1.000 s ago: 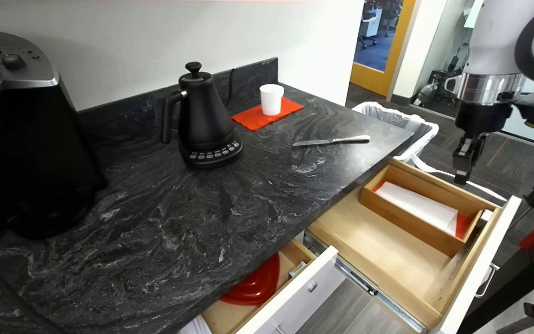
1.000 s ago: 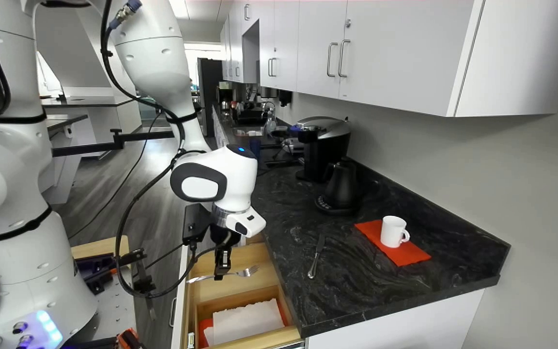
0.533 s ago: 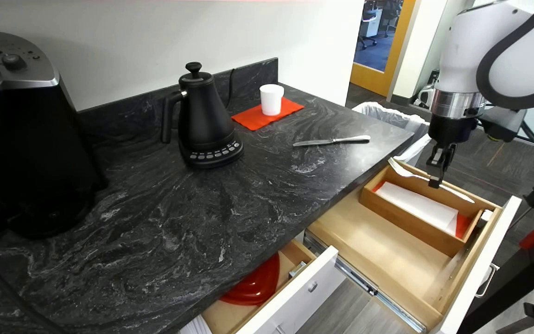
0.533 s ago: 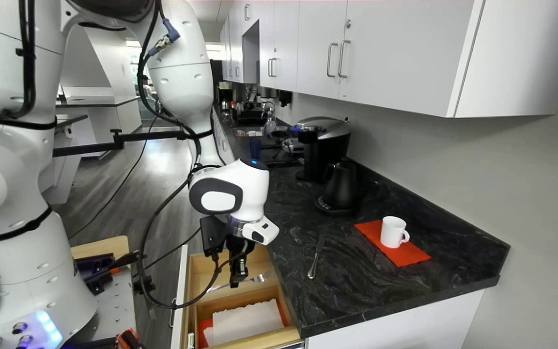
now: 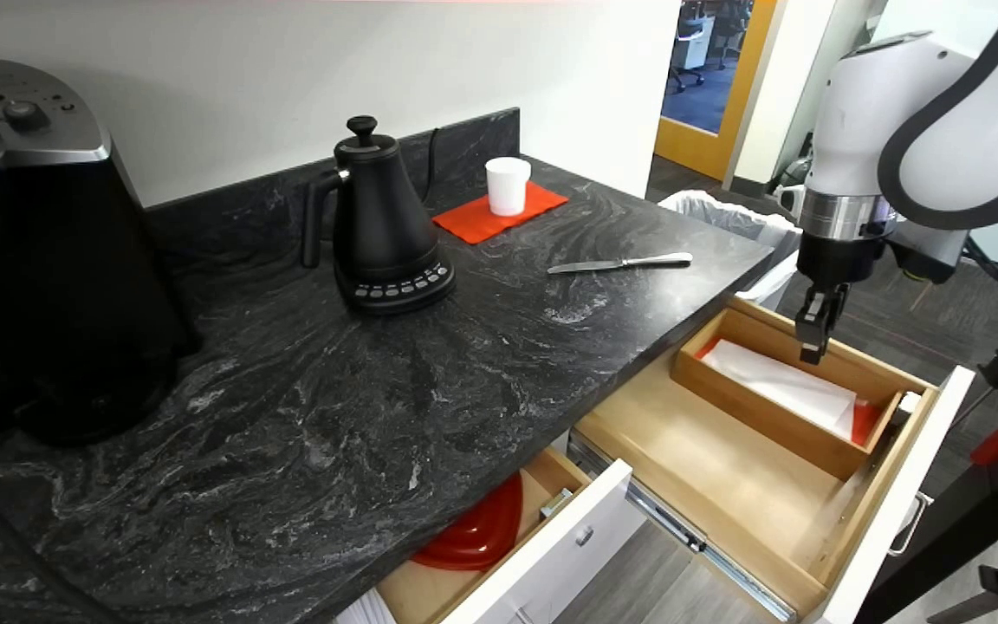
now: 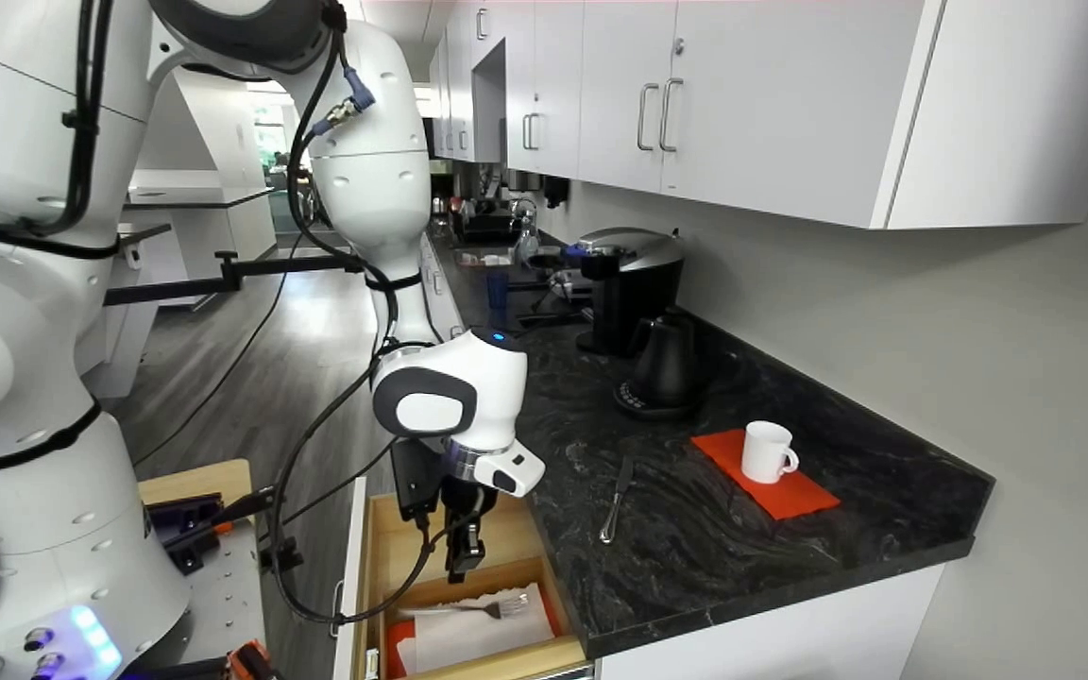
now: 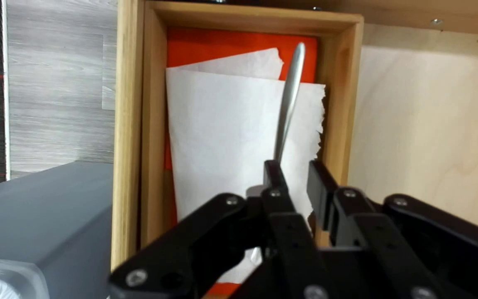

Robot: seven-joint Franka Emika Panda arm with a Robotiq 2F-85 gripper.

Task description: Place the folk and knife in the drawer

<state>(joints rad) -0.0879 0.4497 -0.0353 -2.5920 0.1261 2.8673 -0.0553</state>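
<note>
A smooth, silvery metal fork (image 7: 291, 89) catches the light against matt white paper (image 7: 222, 124), rough along one ragged edge, in a satin-finished wooden tray (image 7: 239, 18). The surrounding drawer (image 7: 421, 116) is pale, smooth wood. A shiny metal knife (image 5: 659, 259) contrasts with the stone-like, softly glossy countertop (image 5: 291, 416), a matt-black kettle (image 5: 391, 208) and the dull black gripper (image 7: 295, 174).

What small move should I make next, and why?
I would probably raise the gripper straight up, away from the tray. It stands open, and the fork rests across the white paper in that tray, inside the drawer. The knife lies on the counter, so it likely comes next.
</note>
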